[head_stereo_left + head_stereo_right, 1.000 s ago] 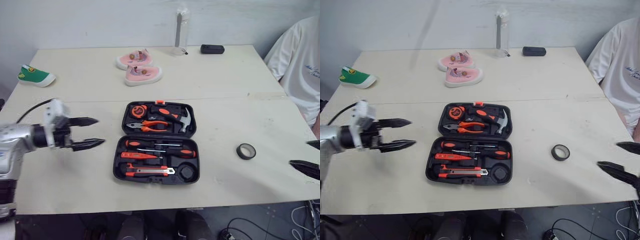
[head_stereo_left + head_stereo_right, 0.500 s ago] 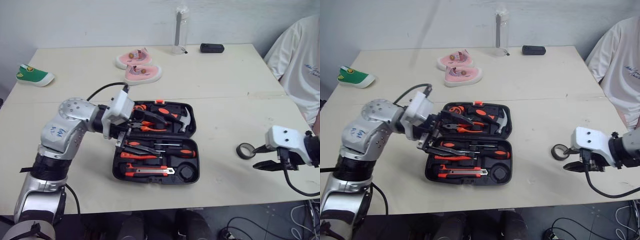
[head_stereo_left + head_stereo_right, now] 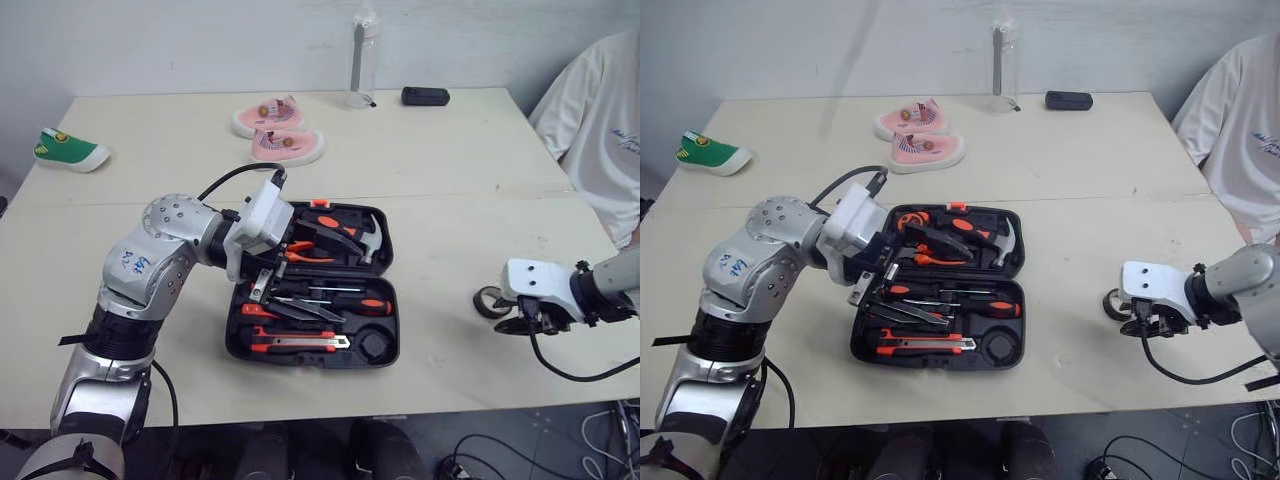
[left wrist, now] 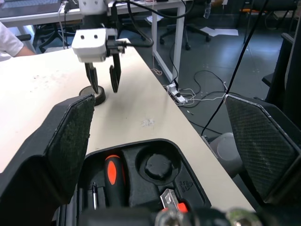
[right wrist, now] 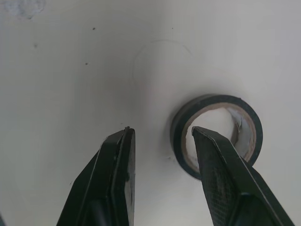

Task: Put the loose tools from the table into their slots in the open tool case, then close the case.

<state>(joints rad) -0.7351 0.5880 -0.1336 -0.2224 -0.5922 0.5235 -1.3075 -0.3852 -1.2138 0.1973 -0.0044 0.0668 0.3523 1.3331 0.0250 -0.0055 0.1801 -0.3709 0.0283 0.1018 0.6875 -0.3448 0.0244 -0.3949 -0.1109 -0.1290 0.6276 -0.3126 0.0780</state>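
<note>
Tape roll (image 5: 216, 136) is the one loose piece I can see. It lies flat on the table (image 3: 450, 180) near the right edge, well apart from the tool case (image 3: 390, 330). The right gripper (image 5: 162, 129) is down over it, fingers spread and clamping nothing. In the right wrist view one fingertip sits over the roll's hole and the other stands outside the ring, so the near wall of the roll lies between them. I can't tell whether either tip touches the tape.

The tool case lies open in the middle of the table, toward the front edge, with the lid half to the back and the tray half to the front. A hammer (image 3: 368, 238) sits in the lid half. A screwdriver (image 3: 370, 305) and a utility knife (image 3: 300, 342) sit in the tray half. The round slot (image 3: 375, 343) at the tray's front right corner stands empty.

The left gripper (image 3: 318, 275) hangs over the left part of the case, fingers wide apart and holding nothing, one over the lid half and one over the tray half.

Toward the back edge are a pair of pink shoes (image 3: 278, 132), a clear bottle (image 3: 362, 60) and a small black object (image 3: 425, 96). A green shoe (image 3: 66, 150) lies near the back left corner. A person in a white shirt (image 3: 600, 120) is at the table's right side.
</note>
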